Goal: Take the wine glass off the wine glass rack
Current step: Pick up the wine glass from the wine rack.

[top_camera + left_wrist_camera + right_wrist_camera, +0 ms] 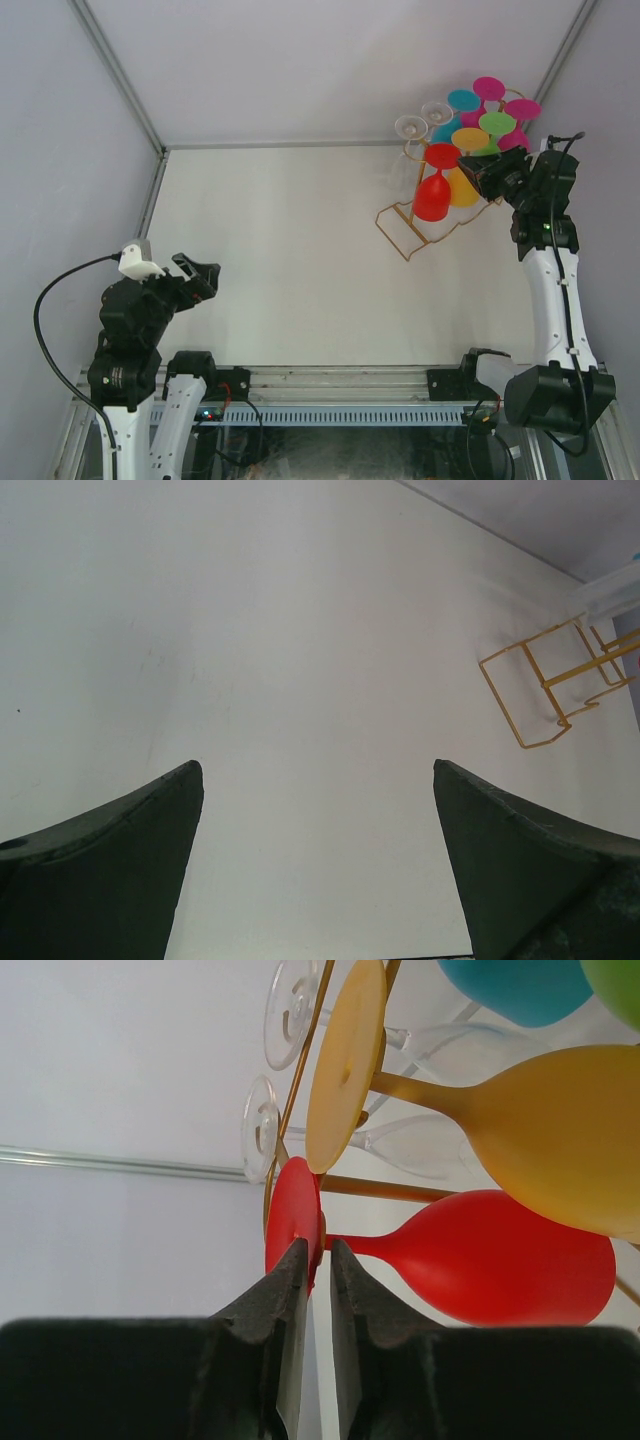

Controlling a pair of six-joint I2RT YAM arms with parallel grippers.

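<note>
The right claw (320,1245) is narrowed to a thin slit. Its two dark fingertips (292,1260) sit at the foot of the red plastic wine glass (500,1260), right where the stem leaves the round foot. The left finger lies across the foot's face and the right one just under the stem. I cannot tell whether the tips actually pinch the glass.

The red glass hangs on the thin gold wire wine glass rack (390,1191), its bowl toward the right of the wrist view. Just above it hangs a yellow-orange wine glass (540,1130). Past that are two clear wine glasses (262,1125) and a teal one (520,985).

From above, the right claw (478,172) reaches into the cluster from the right. The red glass (432,198) is lowest on the near-left side of the rack (405,235). The rack stands at the far right corner of the white table (290,250). Green (497,123) and magenta (489,88) glasses hang further back.

Well apart, at the near left, the left claw (195,272) stands spread wide with nothing in it. Its own camera shows both fingers over bare table, with the rack's base (545,685) far off.
</note>
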